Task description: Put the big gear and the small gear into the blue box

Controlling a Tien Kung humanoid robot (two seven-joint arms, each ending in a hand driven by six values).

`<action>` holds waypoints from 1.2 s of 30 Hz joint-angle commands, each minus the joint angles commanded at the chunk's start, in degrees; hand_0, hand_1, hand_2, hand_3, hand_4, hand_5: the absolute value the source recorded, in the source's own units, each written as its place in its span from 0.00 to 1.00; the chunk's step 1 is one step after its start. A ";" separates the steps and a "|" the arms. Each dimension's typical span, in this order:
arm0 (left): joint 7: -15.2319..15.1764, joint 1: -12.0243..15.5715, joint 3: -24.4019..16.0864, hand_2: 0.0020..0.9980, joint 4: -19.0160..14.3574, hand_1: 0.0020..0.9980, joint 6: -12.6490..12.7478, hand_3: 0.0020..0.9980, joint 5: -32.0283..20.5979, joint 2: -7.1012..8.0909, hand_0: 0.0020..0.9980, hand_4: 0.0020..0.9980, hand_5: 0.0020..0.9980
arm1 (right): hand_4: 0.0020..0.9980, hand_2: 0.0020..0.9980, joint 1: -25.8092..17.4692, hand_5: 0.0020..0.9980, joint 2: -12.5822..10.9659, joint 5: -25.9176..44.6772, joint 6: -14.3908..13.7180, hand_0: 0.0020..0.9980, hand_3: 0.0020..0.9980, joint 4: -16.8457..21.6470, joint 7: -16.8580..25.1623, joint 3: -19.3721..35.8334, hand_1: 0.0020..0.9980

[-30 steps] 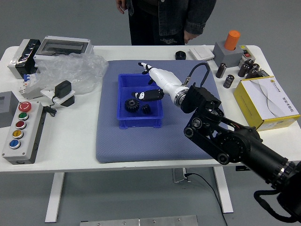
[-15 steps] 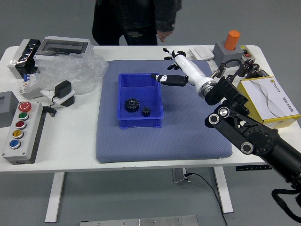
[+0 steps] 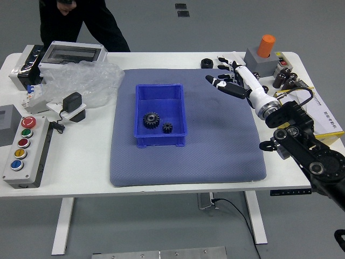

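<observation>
Big gear (image 3: 151, 120) and small gear (image 3: 167, 128) sit in the blue box (image 3: 161, 141), by its near edge; the right hand (image 3: 253, 91), spread and, I think, empty, hangs toward the bench's (image 3: 75, 167) far-right corner.

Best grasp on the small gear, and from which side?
Straight down, fingertips pinching the outer rim of the small gear. It appears to lie flat on the floor of the blue box, whose walls would likely hamper a side approach. Big gear sits to its left; keep fingers clear.
</observation>
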 joint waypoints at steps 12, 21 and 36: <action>-0.04 -0.41 -0.01 0.72 0.00 0.68 -0.04 0.72 0.12 -0.09 0.73 0.45 0.01 | 0.81 0.88 -4.61 0.53 -1.98 5.93 -0.56 0.84 0.88 3.78 2.11 6.30 0.80; 0.00 -0.81 0.02 0.72 0.00 0.68 -0.04 0.72 0.29 -0.11 0.73 0.45 0.01 | 0.80 0.84 -7.49 0.54 -1.96 6.42 -1.15 0.83 0.87 6.34 3.31 10.01 0.78; 0.04 -0.77 0.90 0.72 0.00 0.68 0.01 0.72 0.00 0.01 0.73 0.45 0.01 | 0.78 0.83 -9.76 0.57 -1.31 6.46 -1.45 0.83 0.86 7.64 3.69 11.85 0.76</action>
